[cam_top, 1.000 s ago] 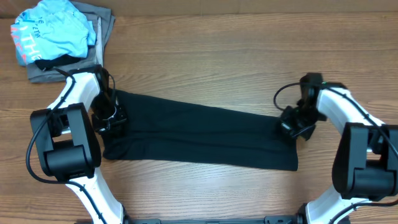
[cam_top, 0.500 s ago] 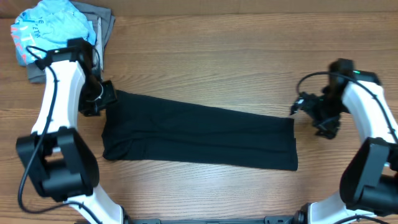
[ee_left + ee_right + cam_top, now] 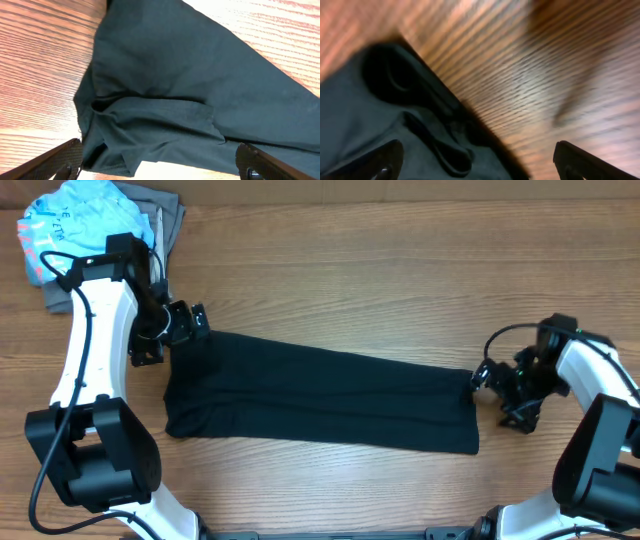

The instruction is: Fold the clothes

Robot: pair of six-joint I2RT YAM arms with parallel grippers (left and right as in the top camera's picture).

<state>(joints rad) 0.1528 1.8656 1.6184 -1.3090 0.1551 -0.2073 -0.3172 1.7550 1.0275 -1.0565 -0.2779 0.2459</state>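
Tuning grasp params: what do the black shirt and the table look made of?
Black shirt: soft knit fabric, probably cotton jersey, matte. It lies limp, with loose creases and soft folded edges in the left wrist view.
Table: wood or wood-look laminate, can't tell which. It has brown streaky grain and a smooth top with slight sheen.

my left gripper hangs with its jaws spread wide and empty, turned inward off the far end of my outstretched left arm. my right gripper is just as wide and empty, pointing inward, my right arm folded close behind it.
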